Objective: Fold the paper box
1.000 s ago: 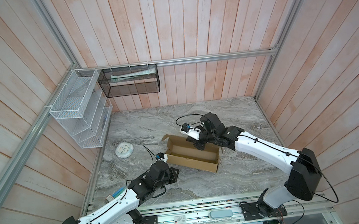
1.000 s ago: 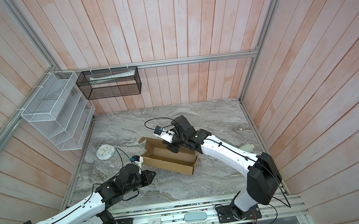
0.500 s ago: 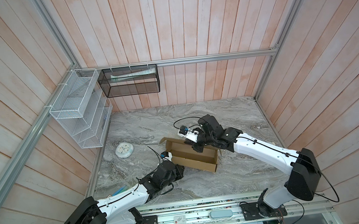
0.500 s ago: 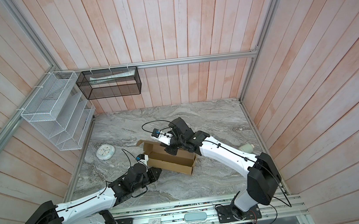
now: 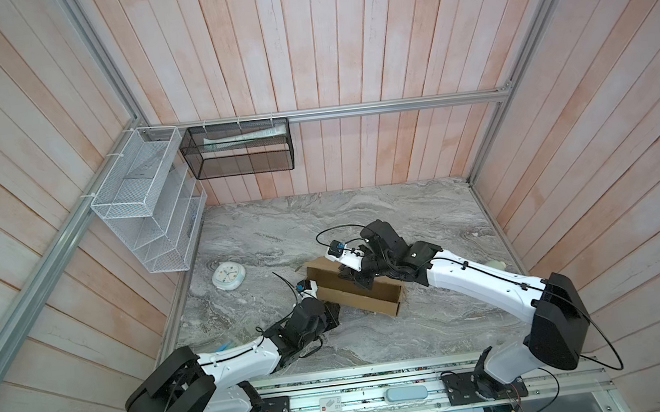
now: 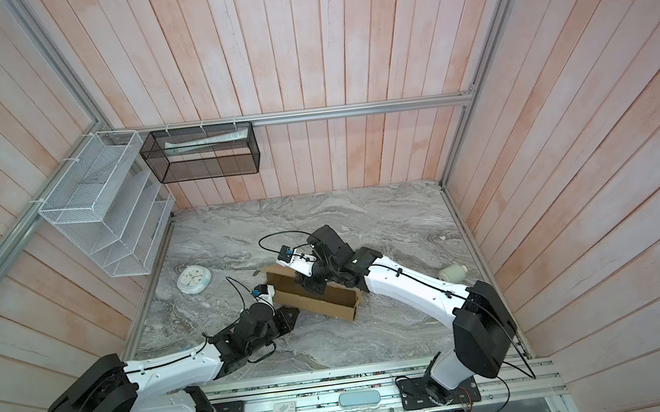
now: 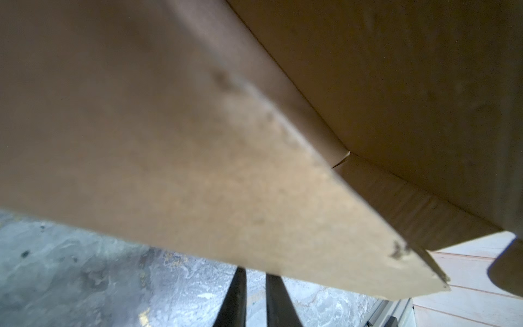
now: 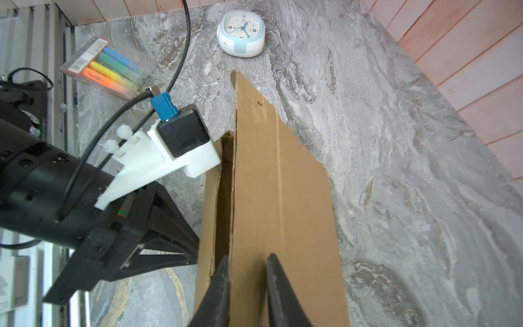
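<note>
Brown corrugated paper box point(image 5: 361, 299), half-formed, lies slantwise in the middle of the marble table point(image 5: 363, 216). The right gripper point(image 8: 246, 259) sits over its far panel, jaws a little apart. The left gripper point(image 5: 332, 309) meets the near-left corner, jaws almost together. Its tips are hidden under a flap, so I cannot tell its grip.

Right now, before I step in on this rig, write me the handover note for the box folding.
Left gripper: at the left end of the plain brown corrugated cardboard box, tips hidden under a flap, grip unclear.
Right gripper: jaws slightly apart at a box panel's edge.
Box: on the grey marble tabletop, mid-table.
Done: long walls stand up.
Left: probably tucking the ends and closing the top.
</note>
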{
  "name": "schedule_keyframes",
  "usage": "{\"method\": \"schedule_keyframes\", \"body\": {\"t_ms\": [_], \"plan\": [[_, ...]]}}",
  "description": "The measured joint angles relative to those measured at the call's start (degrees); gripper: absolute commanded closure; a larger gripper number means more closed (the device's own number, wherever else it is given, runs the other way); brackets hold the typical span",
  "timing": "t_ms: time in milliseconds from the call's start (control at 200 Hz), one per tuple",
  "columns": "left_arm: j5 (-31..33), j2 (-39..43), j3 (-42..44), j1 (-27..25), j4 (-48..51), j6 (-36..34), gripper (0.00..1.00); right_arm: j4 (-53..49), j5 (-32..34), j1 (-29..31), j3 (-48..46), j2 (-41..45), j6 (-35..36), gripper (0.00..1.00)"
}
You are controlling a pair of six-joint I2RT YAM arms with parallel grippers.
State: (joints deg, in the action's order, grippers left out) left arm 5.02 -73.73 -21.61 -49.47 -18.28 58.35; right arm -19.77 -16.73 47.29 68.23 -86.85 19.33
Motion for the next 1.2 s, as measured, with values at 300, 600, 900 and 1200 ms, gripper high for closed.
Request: {"method": "schedule_keyframes", "body": {"t_ms": [300, 600, 900, 1200], "plan": [[0.42, -2.73, 0.57, -0.11, -3.98, -0.02, 0.85, 0.26, -2.95, 0.17, -3.87, 2.51, -3.48, 0.53], [1.49, -0.74, 3.45, -1.07, -4.59, 0.68, 0.86, 2.64, -5.27, 0.22, -7.58, 6.45, -6.34, 0.5], [4.24, 13.86, 7.19, -2.95, 3.91, 1.53, 0.86, 10.25, -0.24, 0.31, -13.51, 12.55, -15.43, 0.5], [7.69, 30.34, 8.37, -2.95, 19.19, 0.33, 0.83, 14.25, 13.99, 0.31, -19.19, 18.4, -30.97, 0.42]]}}
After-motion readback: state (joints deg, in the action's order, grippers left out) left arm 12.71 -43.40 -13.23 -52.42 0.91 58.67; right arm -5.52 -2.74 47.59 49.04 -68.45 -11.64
